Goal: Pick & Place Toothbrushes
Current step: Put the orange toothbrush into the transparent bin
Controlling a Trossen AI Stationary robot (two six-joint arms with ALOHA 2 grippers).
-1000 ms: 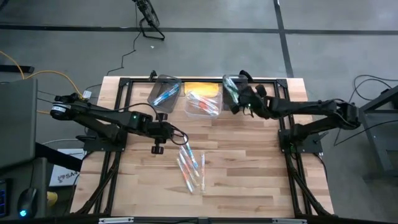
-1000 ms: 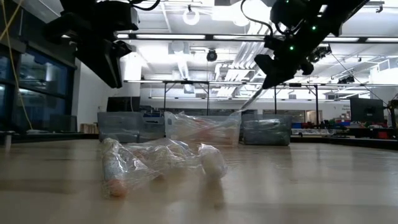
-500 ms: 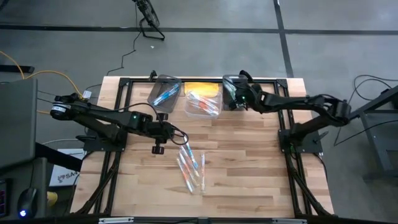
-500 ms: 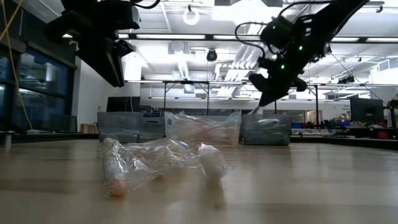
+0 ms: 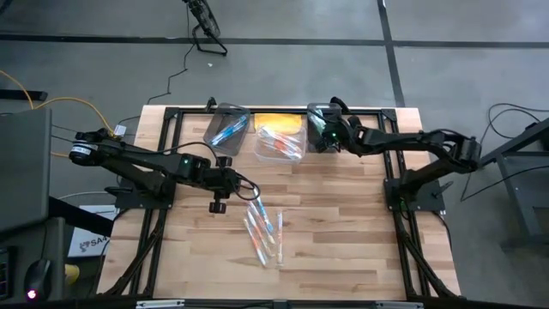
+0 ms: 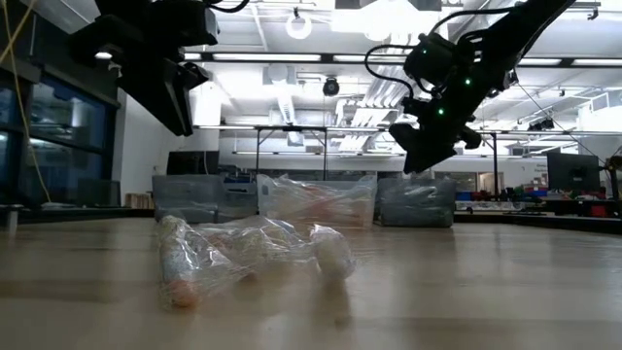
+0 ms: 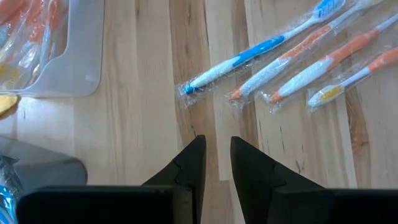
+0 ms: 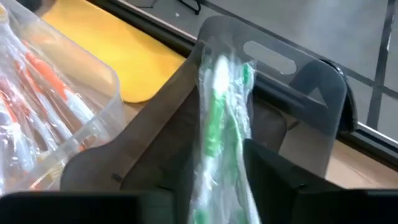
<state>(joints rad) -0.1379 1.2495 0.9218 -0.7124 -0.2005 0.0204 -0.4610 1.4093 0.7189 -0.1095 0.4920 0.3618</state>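
Right gripper (image 5: 324, 136) sits over the dark bin (image 5: 319, 125) at upper centre-right of the high view. Its jaws stand parted around a green wrapped toothbrush (image 8: 219, 124); whether they grip it cannot be told. Left gripper (image 7: 216, 163) hovers above the tabletop (image 5: 343, 223) at centre-left, jaws narrowly apart, holding nothing. Loose wrapped toothbrushes (image 5: 262, 230) lie at centre. Others fill the clear bin (image 5: 280, 142) and a second dark bin (image 5: 226, 127).
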